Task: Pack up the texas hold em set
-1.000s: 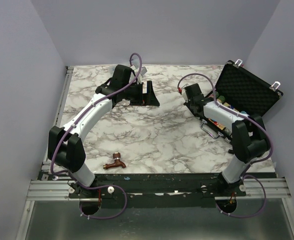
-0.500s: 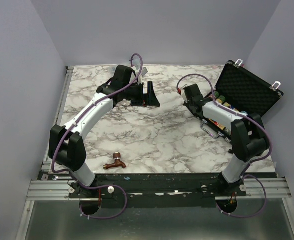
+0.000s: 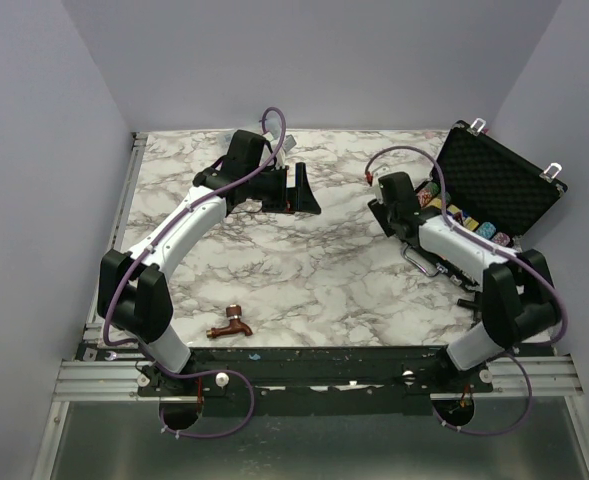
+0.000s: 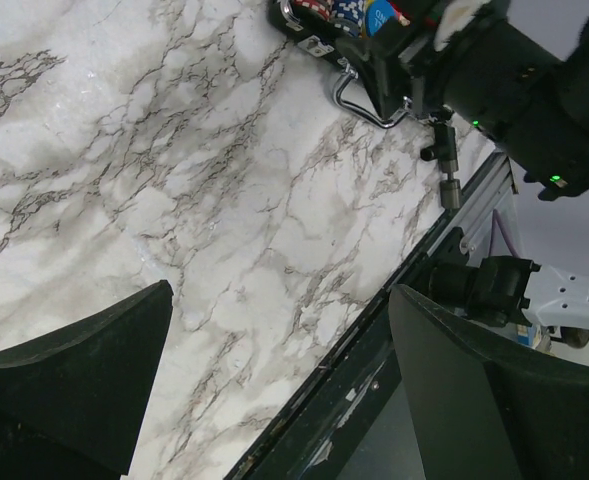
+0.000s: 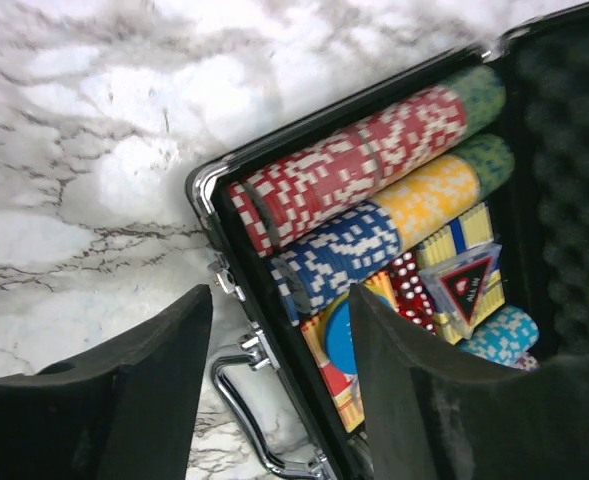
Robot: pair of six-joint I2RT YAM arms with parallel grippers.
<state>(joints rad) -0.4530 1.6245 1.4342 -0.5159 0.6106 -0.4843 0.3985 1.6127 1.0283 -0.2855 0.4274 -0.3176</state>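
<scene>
Both jaws stood apart and empty: left gripper (image 4: 279, 290) wide over the bare table (image 3: 274, 270), right gripper (image 5: 281, 295) parted above the open case (image 5: 206, 190).
Case sat at the table's right edge, lid (image 3: 499, 180) up; chip rows (image 5: 364, 160) showed, smaller items beside them crowded and partly hidden by the fingers (image 5: 444, 400); from above, the right arm (image 3: 454, 240) covered the case front; open marble lay to its left, a faucet (image 3: 231, 325) near the front edge.

White arm links (image 3: 179, 235), black joint housings (image 3: 136, 300), looping purple cables (image 3: 402, 150), blunt matte black fingers (image 5: 124, 400)
</scene>
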